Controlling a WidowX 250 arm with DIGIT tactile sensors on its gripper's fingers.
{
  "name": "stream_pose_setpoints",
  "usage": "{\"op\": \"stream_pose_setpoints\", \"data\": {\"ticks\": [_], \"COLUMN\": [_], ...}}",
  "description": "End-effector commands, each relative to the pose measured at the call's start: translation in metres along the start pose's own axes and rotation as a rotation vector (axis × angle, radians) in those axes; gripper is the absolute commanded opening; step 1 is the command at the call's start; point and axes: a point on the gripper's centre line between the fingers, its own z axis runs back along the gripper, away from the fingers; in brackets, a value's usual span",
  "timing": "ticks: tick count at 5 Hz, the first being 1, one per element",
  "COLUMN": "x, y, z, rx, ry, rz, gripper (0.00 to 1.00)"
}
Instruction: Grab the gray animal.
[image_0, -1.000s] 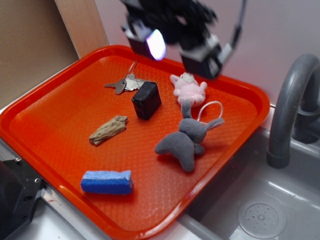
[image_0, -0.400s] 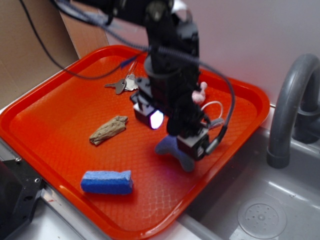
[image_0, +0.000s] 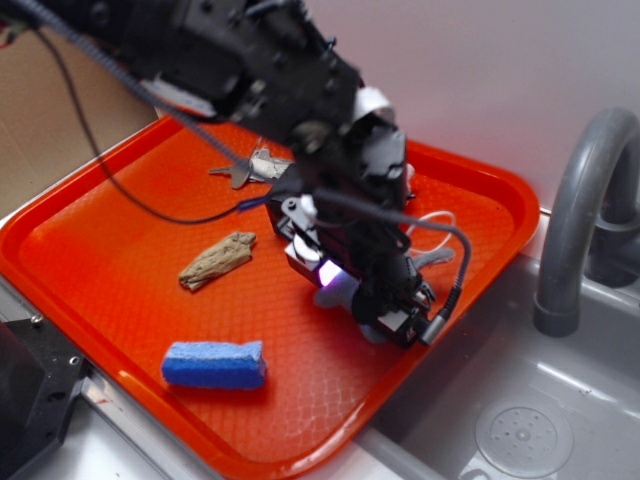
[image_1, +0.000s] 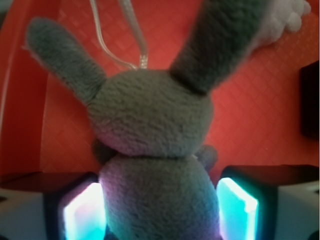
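The gray animal (image_1: 150, 115) lies on the orange tray (image_0: 100, 260), its long ears pointing away and its white cord loop (image_1: 120, 45) beyond its head. In the exterior view only its ear (image_0: 435, 258) and a leg (image_0: 372, 330) show under the arm. My gripper (image_0: 352, 290) is lowered over it and open. In the wrist view my gripper (image_1: 160, 212) straddles the toy's body: the left glowing pad (image_1: 82, 215) is close against it, and so is the right pad (image_1: 237, 210).
On the tray are keys (image_0: 255, 165) at the back, a brown textured piece (image_0: 217, 260) and a blue sponge (image_0: 214, 364) at the front. A pale plush edge (image_1: 290, 15) lies beyond the ears. A gray faucet (image_0: 585, 200) and sink (image_0: 520, 420) are to the right.
My gripper has come down from above the tray's back onto the gray animal, and its fingers now sit on either side of the toy's body. The toy has moved slightly.
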Motion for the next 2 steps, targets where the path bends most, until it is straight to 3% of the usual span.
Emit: {"op": "stream_pose_setpoints", "data": {"ticks": [1, 2], "x": [-0.003, 0.01], "y": [0.019, 0.043], "z": [0.015, 0.059], "rx": [-0.076, -0.099], "ry": [0.013, 0.025], "rz": [-0.054, -0.028], "gripper": [0.0, 0.0]}}
